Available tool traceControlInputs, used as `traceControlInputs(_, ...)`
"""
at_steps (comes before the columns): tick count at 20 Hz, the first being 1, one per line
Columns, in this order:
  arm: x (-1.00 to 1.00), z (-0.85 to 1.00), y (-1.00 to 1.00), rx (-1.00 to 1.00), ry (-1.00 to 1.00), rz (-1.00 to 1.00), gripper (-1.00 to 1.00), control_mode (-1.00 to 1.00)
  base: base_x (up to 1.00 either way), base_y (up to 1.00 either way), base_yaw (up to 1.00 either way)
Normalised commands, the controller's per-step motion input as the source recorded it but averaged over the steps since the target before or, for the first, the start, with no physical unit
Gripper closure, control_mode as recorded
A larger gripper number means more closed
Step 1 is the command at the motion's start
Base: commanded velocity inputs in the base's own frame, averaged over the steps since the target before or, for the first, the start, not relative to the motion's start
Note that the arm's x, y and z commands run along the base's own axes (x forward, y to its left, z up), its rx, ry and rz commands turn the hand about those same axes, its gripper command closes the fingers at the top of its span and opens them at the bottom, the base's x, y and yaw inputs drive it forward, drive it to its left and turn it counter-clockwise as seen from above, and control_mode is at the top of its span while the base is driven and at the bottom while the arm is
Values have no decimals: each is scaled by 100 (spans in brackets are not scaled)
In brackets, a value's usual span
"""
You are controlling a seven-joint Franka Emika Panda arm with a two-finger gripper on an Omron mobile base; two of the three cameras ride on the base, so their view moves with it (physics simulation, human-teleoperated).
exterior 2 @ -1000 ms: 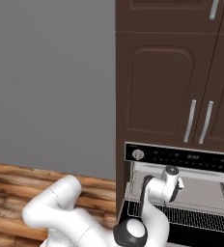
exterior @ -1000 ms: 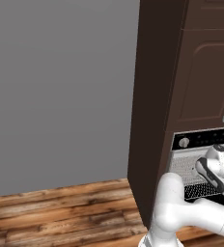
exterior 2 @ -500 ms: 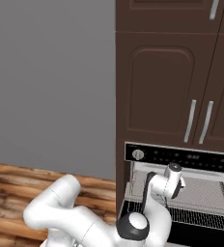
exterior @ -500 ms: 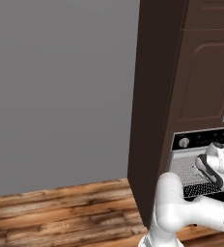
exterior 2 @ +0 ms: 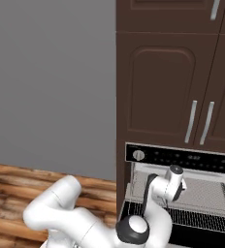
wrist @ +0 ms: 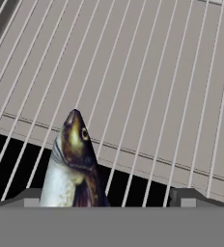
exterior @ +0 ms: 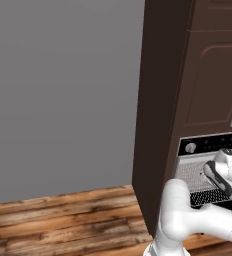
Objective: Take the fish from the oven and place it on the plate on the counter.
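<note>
Claw (wrist: 105, 197) spread wide over fish (wrist: 73, 164) on wire rack (wrist: 147, 87), head pointing away lengthwise

Kitchen (built-in oven (exterior 2: 182, 193), cabinets (exterior 2: 158, 82))

White arm bent low, elbow folded near the base, forearm reaching forward and up — wrist with dark joint band turned at the end of the reach. Gripper (wrist: 106, 198) jaws spread wide, the two dark finger tips (wrist: 29, 195) far apart at the bottom of the hand view, nothing clamped between them. In the right base view the hand (exterior 2: 171, 181) sits raised above the dark elbow joint; in the left base view the hand (exterior: 223, 167) is at the right edge.
</note>
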Motion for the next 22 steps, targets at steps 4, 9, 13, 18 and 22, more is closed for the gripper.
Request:
traceControlInputs(4,-43,-24,0,0,0,0,-100,-100,0,0,0)
traceControlInputs(9,-33,-26,0,0,0,0,-100,-100,0,0,0)
traceControlInputs(13,-45,-59,0,0,-6,-1,-100,-100,0,0,0)
traceControlInputs(18,-29,-70,0,0,0,0,-100,-100,0,0,0)
traceControlInputs(22,-27,-42,0,0,4,0,100,-100,0,0,0)
